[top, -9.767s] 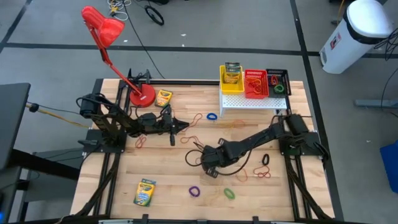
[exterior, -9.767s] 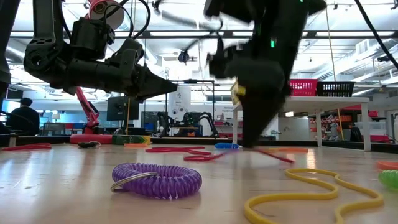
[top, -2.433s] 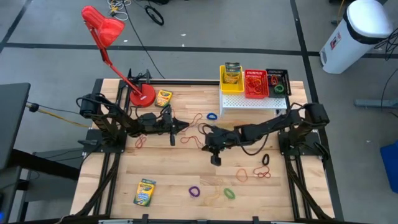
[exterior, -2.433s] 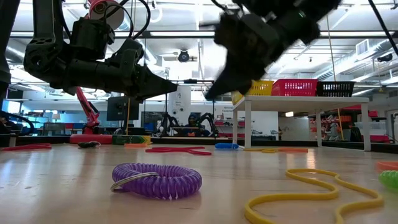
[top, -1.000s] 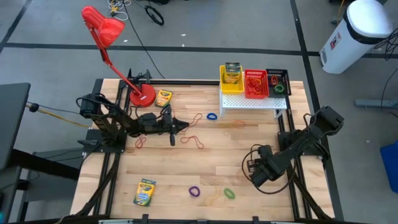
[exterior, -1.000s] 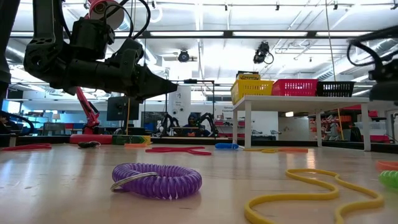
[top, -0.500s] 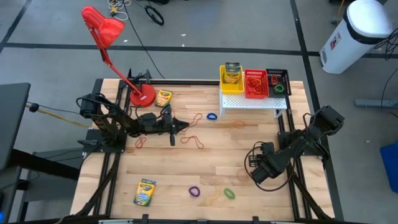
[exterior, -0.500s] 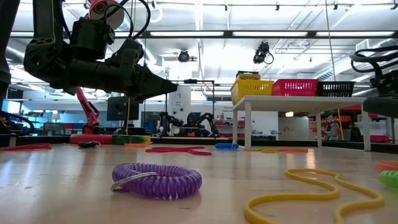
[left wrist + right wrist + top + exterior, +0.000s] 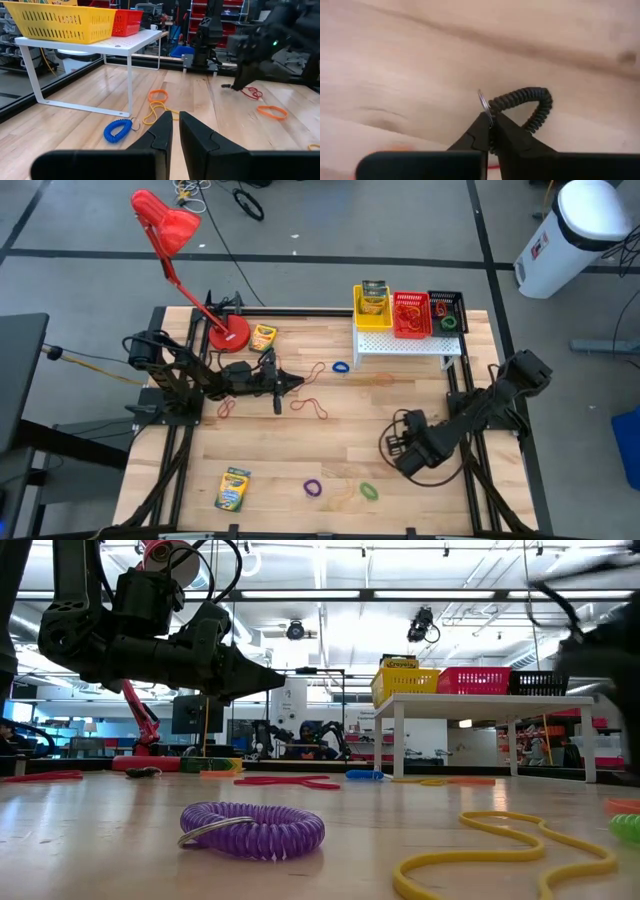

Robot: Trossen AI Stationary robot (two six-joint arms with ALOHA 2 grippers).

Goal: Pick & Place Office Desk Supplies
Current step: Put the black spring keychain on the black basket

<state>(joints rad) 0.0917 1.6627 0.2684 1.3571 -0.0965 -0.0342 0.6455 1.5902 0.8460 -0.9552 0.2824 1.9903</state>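
Pinching a black coiled loop with a small metal ring on it, my right fingers are pressed together on the coil right where the ring joins it, low over the pale wooden table. Seen from above, my right gripper sits toward four o'clock from the table's middle, near the right edge, with the arm running back toward three o'clock. My left gripper waits at about ten o'clock from the middle, its fingers nearly together with only a thin slit between them and nothing held. Ahead of those left fingers lie a blue coiled loop and an orange band beside the leg of a white perforated stand. That stand is at one o'clock on the table and carries a yellow mesh basket, a red mesh basket and a black mesh basket side by side. One yellow-green crayon box lies at eleven o'clock beside the round base of a red desk lamp; another crayon box lies at seven o'clock. A purple coiled loop and a green coiled loop rest near six o'clock, well apart from my right gripper.
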